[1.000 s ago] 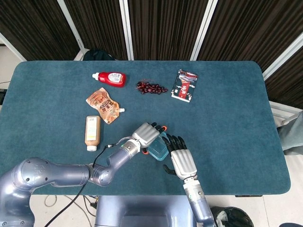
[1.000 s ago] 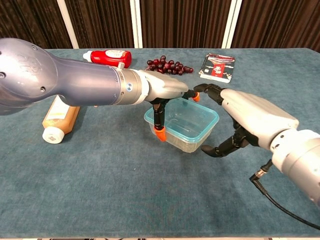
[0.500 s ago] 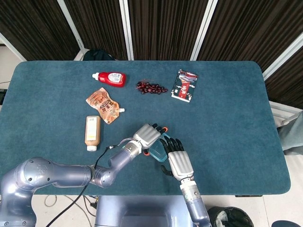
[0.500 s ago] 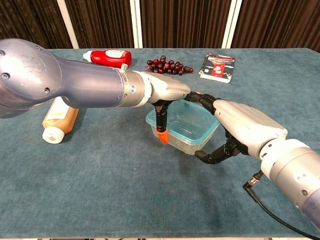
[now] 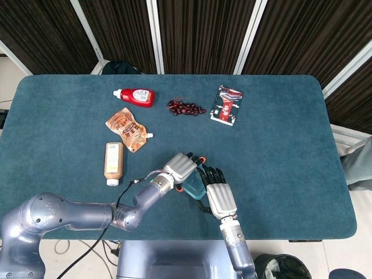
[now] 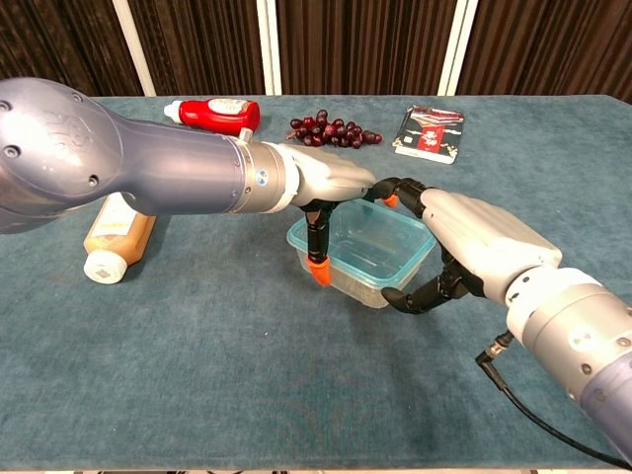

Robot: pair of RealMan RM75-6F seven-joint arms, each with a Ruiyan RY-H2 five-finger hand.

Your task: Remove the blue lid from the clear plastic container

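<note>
- Bench: rectangular, rounded corners, teal fabric-like cover.
- Rear wall: dark vertical slatted panels, divided by white posts.
- Floor: pale, seen past the bench's right edge.
- Light: even, soft shadows.

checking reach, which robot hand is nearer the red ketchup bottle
Left. The left robot hand sits over the container's left end, on the side of the ketchup bottle; the right robot hand is at the container's right end.

Silver arms, black fingers with orange tips on the left hand only
</note>
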